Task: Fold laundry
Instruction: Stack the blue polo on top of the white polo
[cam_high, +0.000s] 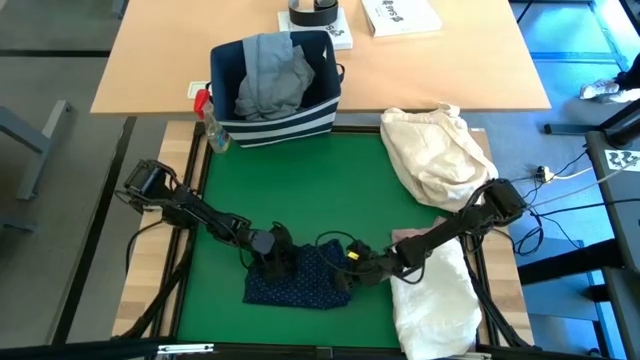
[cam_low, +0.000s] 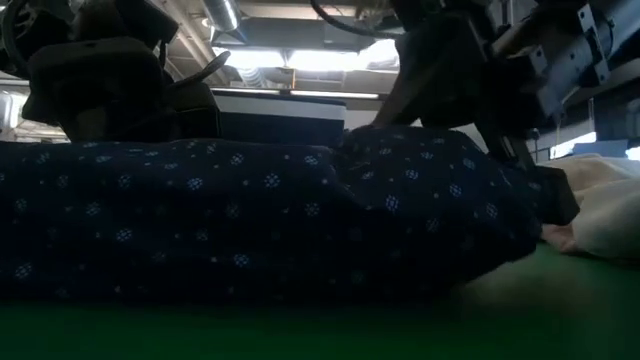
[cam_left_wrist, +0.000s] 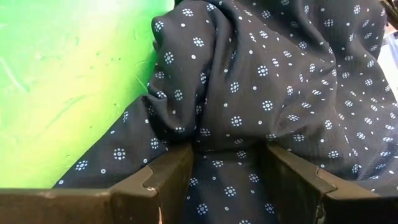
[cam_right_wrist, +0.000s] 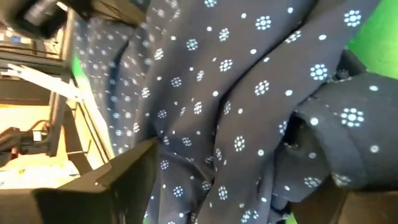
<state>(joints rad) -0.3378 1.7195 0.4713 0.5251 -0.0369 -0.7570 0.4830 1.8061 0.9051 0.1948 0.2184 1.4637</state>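
Note:
The navy white-dotted shirt (cam_high: 300, 285) lies bunched on the green mat (cam_high: 300, 190) near the table's front edge, and it fills the low view (cam_low: 300, 220). My left gripper (cam_high: 278, 262) is at the shirt's left part, shut on a gathered bunch (cam_left_wrist: 227, 168). My right gripper (cam_high: 352, 268) stands open at the shirt's right part, with loose folds between its fingers (cam_right_wrist: 236, 186). A white garment (cam_high: 435, 300) and a strip of pale pink cloth (cam_high: 410, 238) lie at the front right, under the right arm. My left gripper pinches a thick bunch of several layers (cam_left_wrist: 230, 149) between its two fingers, slanting down from the table's left. Creases run into the fingers (cam_left_wrist: 177, 177). The rest of the shirt lies on the mat. My right gripper reaches into the shirt's folds from the right, slanting down. Cloth lies between the open fingers and drapes over one of them (cam_right_wrist: 348, 124). The other finger (cam_right_wrist: 124, 180) shows bare beside the cloth.
A navy striped bin (cam_high: 300, 118) holding light grey jeans (cam_high: 270, 75) stands at the mat's far edge, with a spray bottle (cam_high: 212, 128) on its left. A cream-beige cloth bundle (cam_high: 435, 150) lies at the far right. Bare green mat stretches between the bin and the shirt.

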